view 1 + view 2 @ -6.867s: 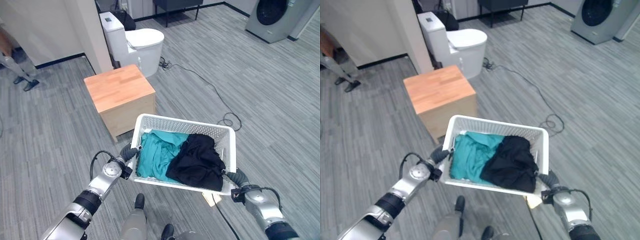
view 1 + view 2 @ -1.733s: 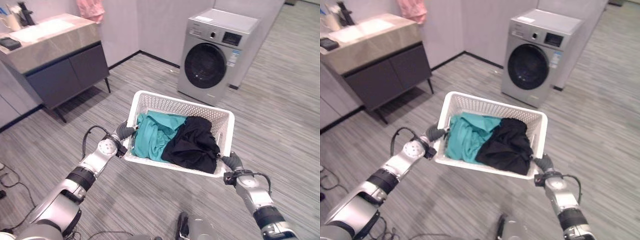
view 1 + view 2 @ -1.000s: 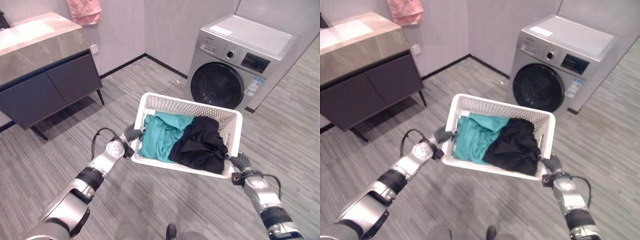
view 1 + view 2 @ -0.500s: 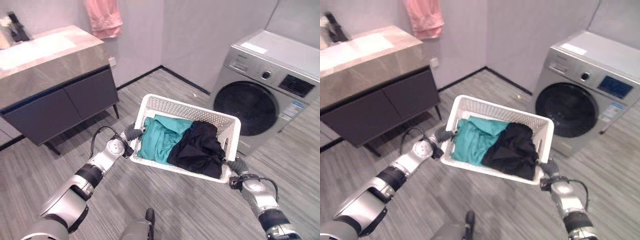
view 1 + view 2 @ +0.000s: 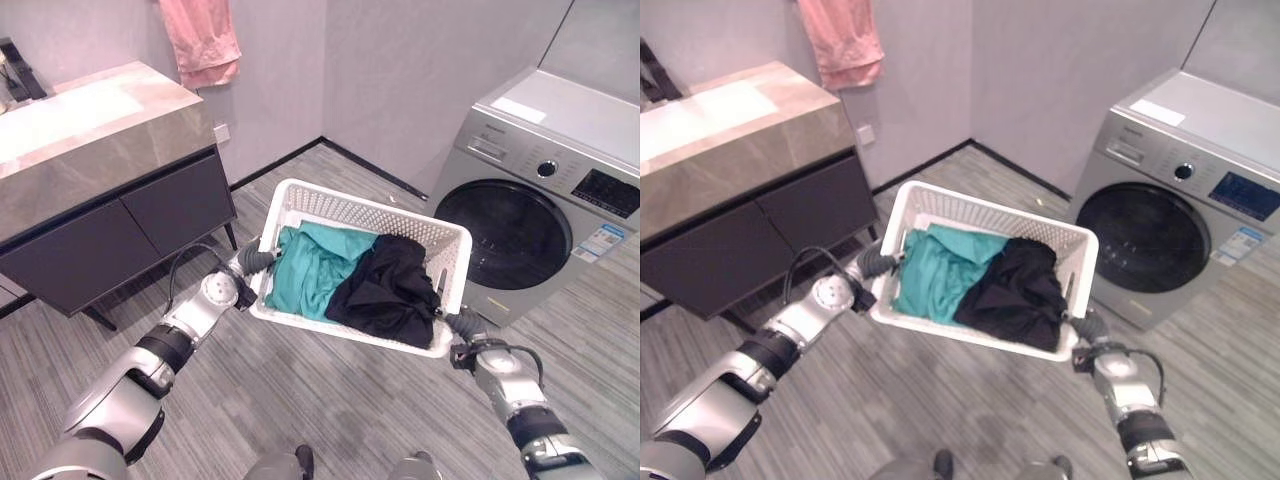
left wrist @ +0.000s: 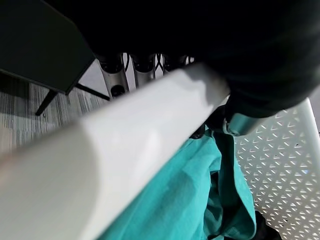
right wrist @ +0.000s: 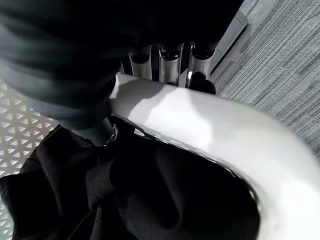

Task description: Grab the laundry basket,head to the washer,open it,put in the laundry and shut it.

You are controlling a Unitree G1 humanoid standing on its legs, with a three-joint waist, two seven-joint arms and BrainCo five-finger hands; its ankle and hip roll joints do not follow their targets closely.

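— Before the washer [image 5: 535, 215], where's the laundry basket [image 5: 352, 215]?
— Held up, each end clamped: left robot hand [image 5: 243, 265] and right robot hand [image 5: 462, 325] curl round its rim.

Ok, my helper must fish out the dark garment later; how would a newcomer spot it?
Find the silver washer by the wall, then the white basket held in front of it. Two garments lie inside: it is the black garment, on the washer's side, beside the teal garment.
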